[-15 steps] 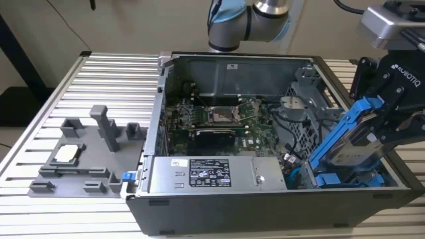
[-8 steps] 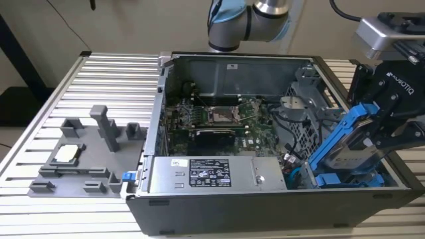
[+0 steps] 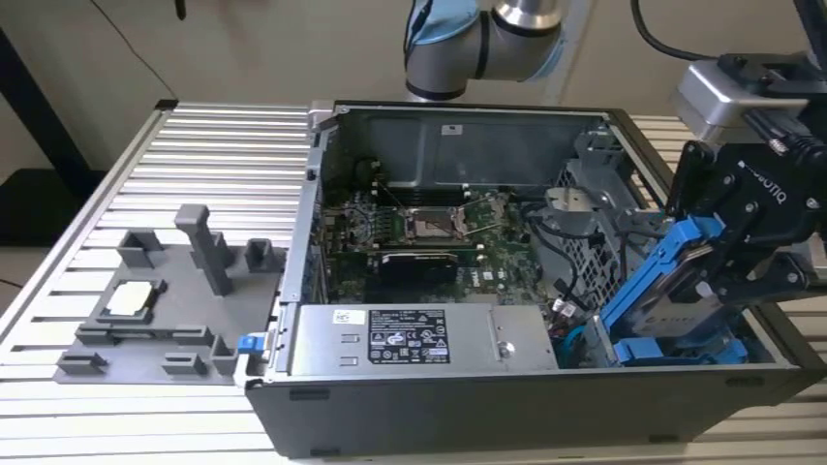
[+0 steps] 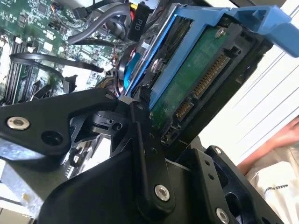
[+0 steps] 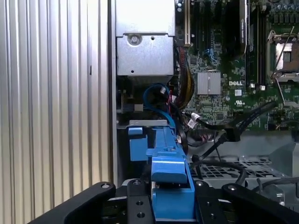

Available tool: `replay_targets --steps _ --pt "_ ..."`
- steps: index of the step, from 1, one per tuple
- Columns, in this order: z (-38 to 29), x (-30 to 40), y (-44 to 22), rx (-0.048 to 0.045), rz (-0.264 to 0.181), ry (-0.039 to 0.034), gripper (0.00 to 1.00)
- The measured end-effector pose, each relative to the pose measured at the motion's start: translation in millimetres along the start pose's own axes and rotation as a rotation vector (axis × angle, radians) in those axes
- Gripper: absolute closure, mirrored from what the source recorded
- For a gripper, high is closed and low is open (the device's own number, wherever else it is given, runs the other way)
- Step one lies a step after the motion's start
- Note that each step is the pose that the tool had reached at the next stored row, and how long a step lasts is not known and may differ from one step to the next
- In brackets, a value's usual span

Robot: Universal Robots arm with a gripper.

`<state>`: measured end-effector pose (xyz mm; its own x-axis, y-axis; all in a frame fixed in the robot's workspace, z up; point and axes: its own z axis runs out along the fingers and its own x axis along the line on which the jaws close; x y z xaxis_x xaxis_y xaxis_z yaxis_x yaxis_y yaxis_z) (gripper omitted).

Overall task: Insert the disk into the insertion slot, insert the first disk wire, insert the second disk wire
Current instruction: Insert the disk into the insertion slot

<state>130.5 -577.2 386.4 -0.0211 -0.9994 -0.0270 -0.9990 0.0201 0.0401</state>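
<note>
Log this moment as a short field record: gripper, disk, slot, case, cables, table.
gripper: jaws shut on the disk's blue carrier
disk: tilted, upper end raised, lower end down at the drive cage; not seated
insertion slot: in the case's corner toward the exterior view's right, under the disk's lower end
computer case: open, motherboard and power-supply box exposed
black cables: loose beside the cage, none held
table: ribbed metal, grey fixture at the exterior view's left
</note>
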Motion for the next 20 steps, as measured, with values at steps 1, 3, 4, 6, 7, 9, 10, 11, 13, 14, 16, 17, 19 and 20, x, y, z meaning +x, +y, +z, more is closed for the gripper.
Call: replay_targets --steps 1,3,4,6,7,9,10,11,13,14,16,17,19,20 --pt "1.8 0.1 -0.1 0.0 0.0 0.0 0.67" --pt "5.4 0.1 -0.2 0.0 0.0 0.0 0.67" --pt "7.2 0.2 -0.3 0.0 0.0 0.0 0.67" --pt "10.9 0.2 -0.4 0.0 0.001 0.0 0.67" --pt "12.6 0.3 -0.5 0.0 0.001 0.0 0.67" --pt "14.9 0.4 -0.6 0.0 0.001 -0.0001 0.67" --pt "14.9 0.4 -0.6 0.0 0.001 0.0001 0.67" --pt "15.0 0.4 -0.6 0.0 0.001 0.0002 0.67" --pt "15.2 0.4 -0.6 0.0 0.001 0.0002 0.67" --pt "15.3 0.4 -0.6 0.0 0.001 0.0 0.67" --pt "15.4 0.4 -0.7 0.0002 0.001 0.0001 0.66" --pt "15.5 0.4 -0.6 0.0001 0.001 0.0002 0.6" --pt "15.7 0.4 -0.6 0.0 0.001 -0.0001 0.53" --pt "15.8 0.3 -0.6 0.0 0.001 -0.0002 0.53"
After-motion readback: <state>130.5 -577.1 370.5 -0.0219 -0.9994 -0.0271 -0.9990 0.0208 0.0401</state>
